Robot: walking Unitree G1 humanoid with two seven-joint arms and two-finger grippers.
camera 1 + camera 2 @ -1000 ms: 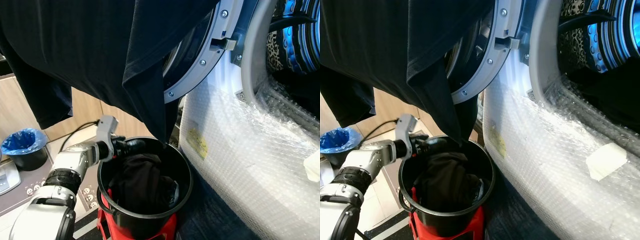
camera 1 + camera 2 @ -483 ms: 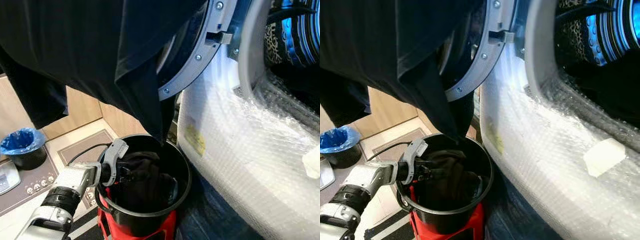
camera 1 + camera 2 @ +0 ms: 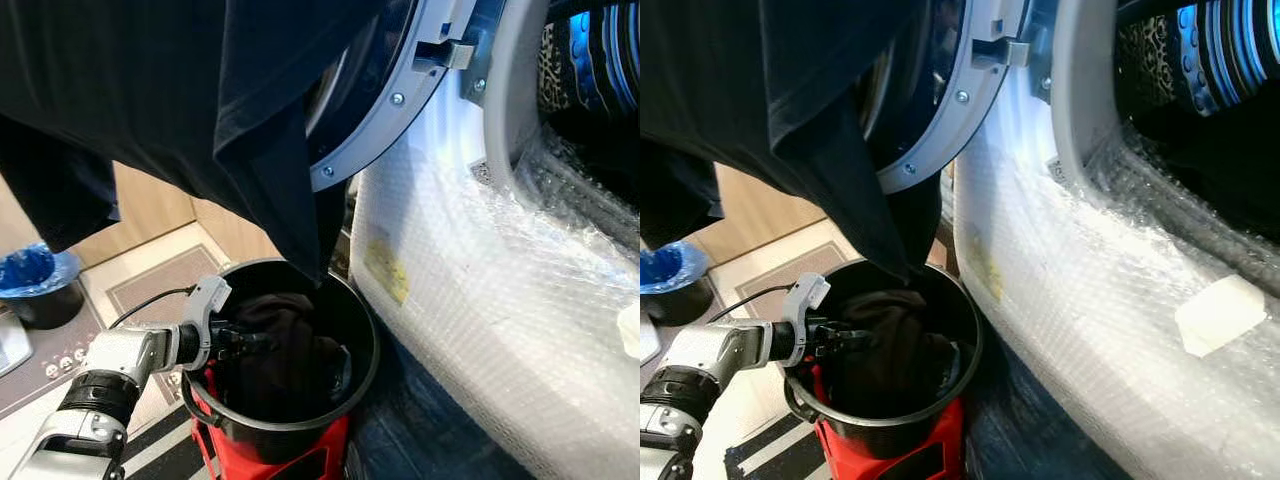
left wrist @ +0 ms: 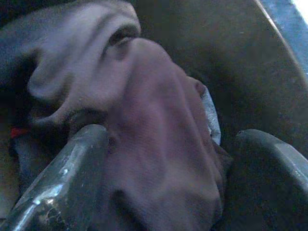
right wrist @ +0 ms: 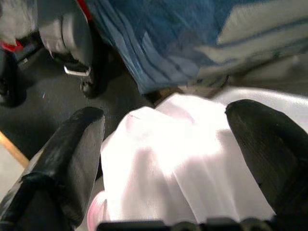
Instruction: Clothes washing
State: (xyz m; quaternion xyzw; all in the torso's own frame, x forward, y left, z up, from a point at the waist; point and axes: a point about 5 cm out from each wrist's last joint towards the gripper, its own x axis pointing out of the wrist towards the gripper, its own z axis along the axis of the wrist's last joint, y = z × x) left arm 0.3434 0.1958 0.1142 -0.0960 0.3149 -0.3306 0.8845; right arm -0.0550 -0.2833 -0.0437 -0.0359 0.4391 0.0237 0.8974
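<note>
Since 1 s ago the left gripper [image 3: 243, 340] has barely moved: still at the near-left rim of the black bucket [image 3: 352, 385], fingers just inside it, reaching right over the dark laundry heap [image 3: 290, 350]; head camera has shifted a little, so the bg drift is not object motion.

Near: bucket sits on a red base [image 3: 325, 452], left of centre. Left arm enters from lower left, wrist w/ grey bracket just outside the rim. In the left wrist view the two black fingers [image 4: 57, 178] are spread, w/ a fold of the dark cloth [image 4: 154, 144] bulging between them; pads look set either side of the fold, not yet squeezed on it. Judgement: pre-grasp step.

Key relation: heap lies straight ahead of the left gripper, to its right and slightly below; fold's long axis runs roughly along the finger direction, so closing should pinch across it. Left arm is the nearer one by far.

Right gripper [image 5: 166, 159]: in its own wrist view fingers stand apart, w/ pale pink-white cloth [image 5: 183, 173] lying between and beyond them; whether it is held cannot be told.

Mid: a dark garment [image 3: 200, 100] hangs across the upper left, its tip dipping to the bucket's far rim.

Far right: washer front in bubble wrap [image 3: 480, 300], door ring [image 3: 400, 100] open, drum mouth [image 3: 1200, 90] beyond. Far left: blue-lined bin [image 3: 35, 285] on the floor.
</note>
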